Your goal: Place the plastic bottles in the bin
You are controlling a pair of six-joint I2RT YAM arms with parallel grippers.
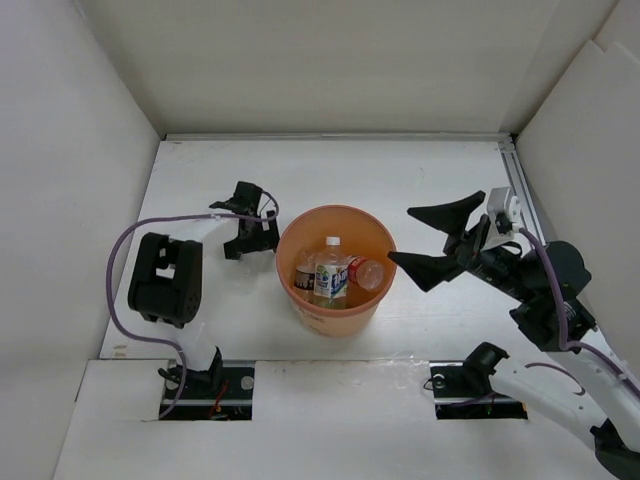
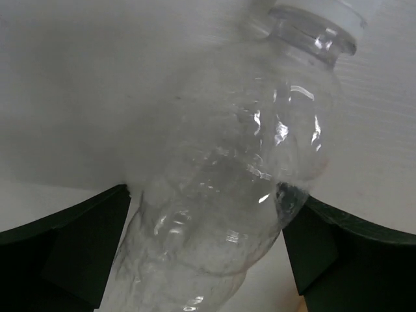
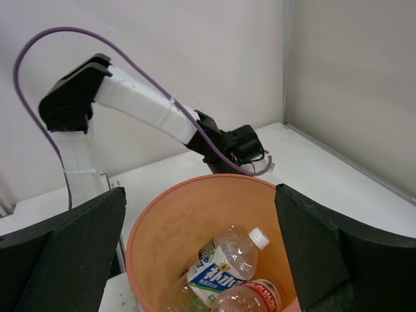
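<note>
Closing around a clear bottle's body, your left tool sits just left of the bin. Carry it over the rim, centre it, then release. Your right tool gapes wide, empty.

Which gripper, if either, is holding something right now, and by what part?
Neither yet: the left gripper is closing around a clear plastic bottle's body, below the neck, one finger on each side. The right gripper is open and empty near the bin.
</note>
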